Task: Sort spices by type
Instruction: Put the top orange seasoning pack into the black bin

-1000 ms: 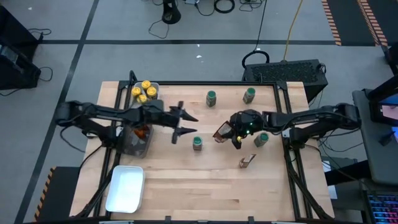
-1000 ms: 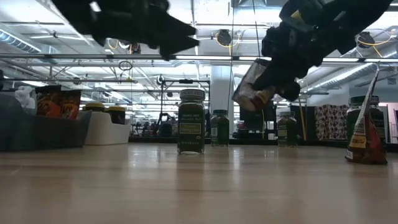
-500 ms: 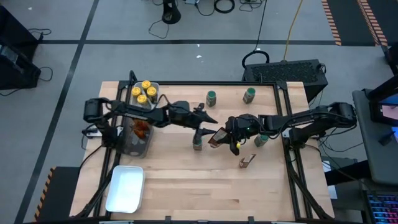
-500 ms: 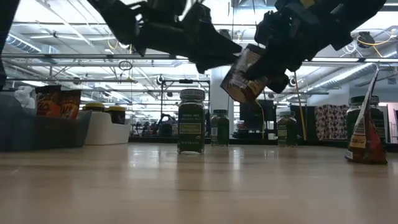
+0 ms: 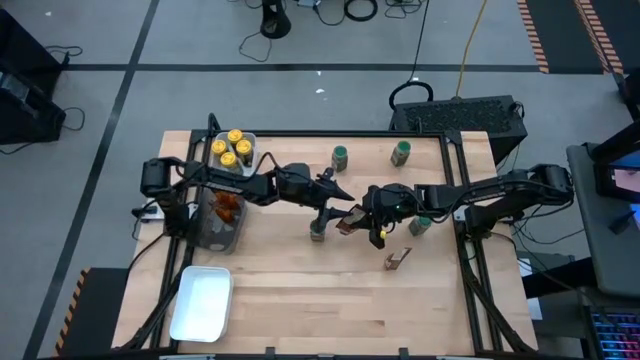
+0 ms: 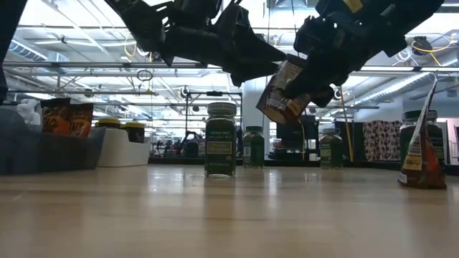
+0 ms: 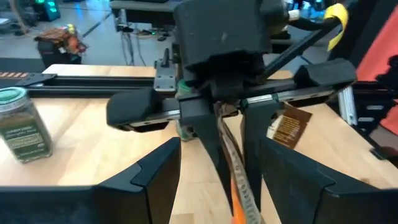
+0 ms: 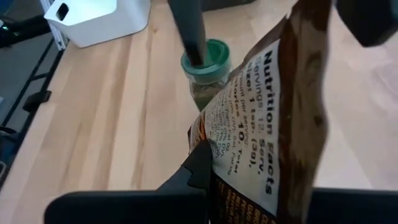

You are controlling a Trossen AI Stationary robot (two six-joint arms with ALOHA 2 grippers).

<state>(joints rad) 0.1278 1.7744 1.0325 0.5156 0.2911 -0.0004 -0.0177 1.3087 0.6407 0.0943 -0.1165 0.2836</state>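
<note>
My right gripper [image 5: 362, 215] is shut on an orange-brown spice packet [image 6: 282, 94] held in the air above the table's middle. My left gripper [image 5: 340, 204] reaches in from the left, open. In the left wrist view its fingers [image 7: 163, 177] stand on either side of the packet's edge [image 7: 239, 186], with a gap on each side. A green-lidded jar [image 5: 318, 232] stands on the table just below them. Three more green-lidded jars [image 5: 341, 157] [image 5: 401, 152] [image 5: 420, 224] stand on the table. Another packet [image 5: 397, 260] stands upright at the near right. My right gripper pinches one end of the packet [image 8: 231, 180] between its two fingers, coming from the table's right and slanting down. The packet sticks out past the fingertips toward the left arm, tilted, its free end [image 6: 271, 107] lowest, clear of the table and the jar.
A white tray [image 5: 247, 137] at the far left holds yellow-lidded jars [image 5: 232, 147]. Next to it a dark grey tray [image 5: 212, 236] holds orange packets [image 5: 228, 203]. A second white tray [image 5: 202, 302] lies at the near left corner. Bare wood shows along the near edge.
My left gripper has swept toward the table's right and slightly down, from beside the grey tray to the packet, staying open. My right gripper has rolled the packet while staying roughly in place, and the packet now stands between the left fingers.
</note>
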